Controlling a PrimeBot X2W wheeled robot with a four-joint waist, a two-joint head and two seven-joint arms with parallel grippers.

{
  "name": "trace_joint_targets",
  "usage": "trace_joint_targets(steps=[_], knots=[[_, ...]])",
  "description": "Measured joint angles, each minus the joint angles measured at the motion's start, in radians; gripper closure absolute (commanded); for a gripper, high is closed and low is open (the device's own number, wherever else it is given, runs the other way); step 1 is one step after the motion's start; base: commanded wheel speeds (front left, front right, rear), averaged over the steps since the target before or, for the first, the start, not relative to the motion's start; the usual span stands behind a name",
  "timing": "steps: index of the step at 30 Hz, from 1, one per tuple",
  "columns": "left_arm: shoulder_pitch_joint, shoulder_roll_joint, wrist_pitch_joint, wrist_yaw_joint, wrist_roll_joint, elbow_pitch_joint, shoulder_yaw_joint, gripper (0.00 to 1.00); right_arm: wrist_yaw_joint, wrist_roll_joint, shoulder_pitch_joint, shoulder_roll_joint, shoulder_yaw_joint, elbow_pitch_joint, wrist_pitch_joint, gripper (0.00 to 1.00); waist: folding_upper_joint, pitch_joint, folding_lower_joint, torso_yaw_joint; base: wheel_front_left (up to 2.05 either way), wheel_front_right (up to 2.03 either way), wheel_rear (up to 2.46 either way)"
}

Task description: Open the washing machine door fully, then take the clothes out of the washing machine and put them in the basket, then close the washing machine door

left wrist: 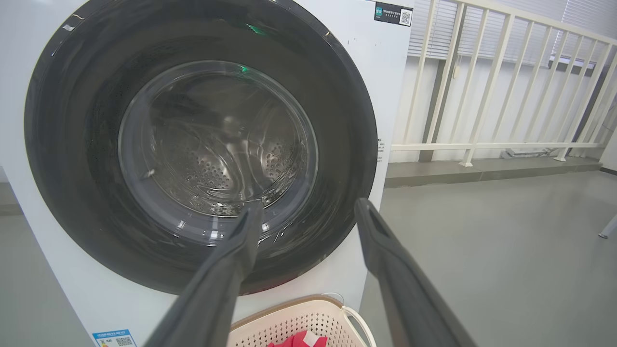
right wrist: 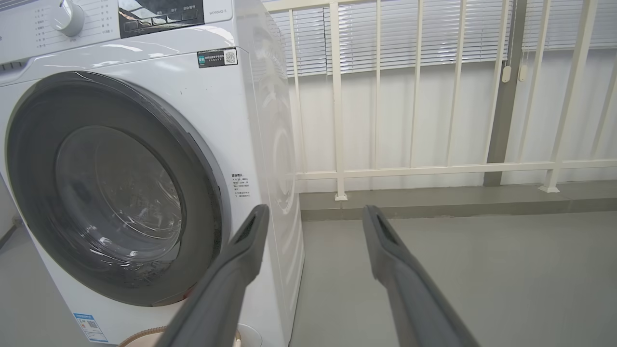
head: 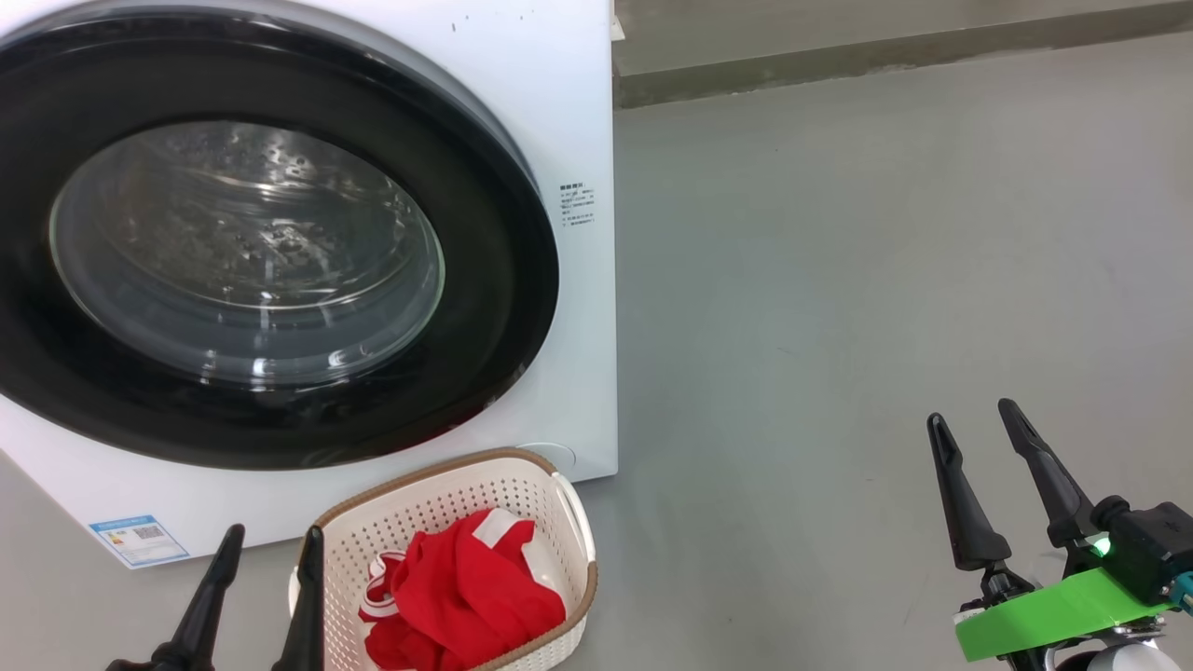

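Observation:
The washing machine stands white and boxy at the left, and its door lies shut flat against the front. Through the clear window I see bare steel drum. The red clothes lie in the cream basket on the floor below the door. My left gripper is open beside the basket's left rim, holding nothing. My right gripper is open over bare floor, far right of the machine.
Grey floor spreads to the right of the machine. A raised concrete ledge with a white railing runs behind it. A grey post foot stands at the far right.

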Motion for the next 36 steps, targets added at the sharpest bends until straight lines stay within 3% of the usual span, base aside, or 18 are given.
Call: trace_joint_targets(steps=[13, 14, 20, 36], knots=[[0.002, -0.004, 0.000, 0.000, 0.000, -0.011, 0.008, 0.00, 0.000, -0.001, 0.003, 0.005, -0.003, 0.010, 0.000, 0.00, 0.0000, -0.013, 0.0000, 0.015, 0.00, 0.00, 0.00], [0.002, -0.007, 0.002, 0.001, -0.001, -0.008, 0.012, 1.00, 0.000, 0.000, 0.004, 0.006, -0.001, 0.016, 0.000, 1.00, 0.0000, -0.014, 0.0000, 0.016, 0.00, 0.00, 0.00], [0.012, -0.033, 0.012, 0.002, -0.011, 0.063, 0.002, 1.00, 0.000, 0.009, 0.053, 0.037, 0.004, 0.086, 0.006, 1.00, 0.0000, -0.013, 0.0000, 0.016, 0.00, 0.00, 0.00], [0.018, -0.035, 0.055, 0.002, -0.172, 0.083, 0.004, 1.00, 0.000, 0.153, 0.053, 0.047, -0.004, 0.096, 0.046, 1.00, 0.0000, -0.006, 0.0003, 0.023, 0.00, 0.00, 0.00]])
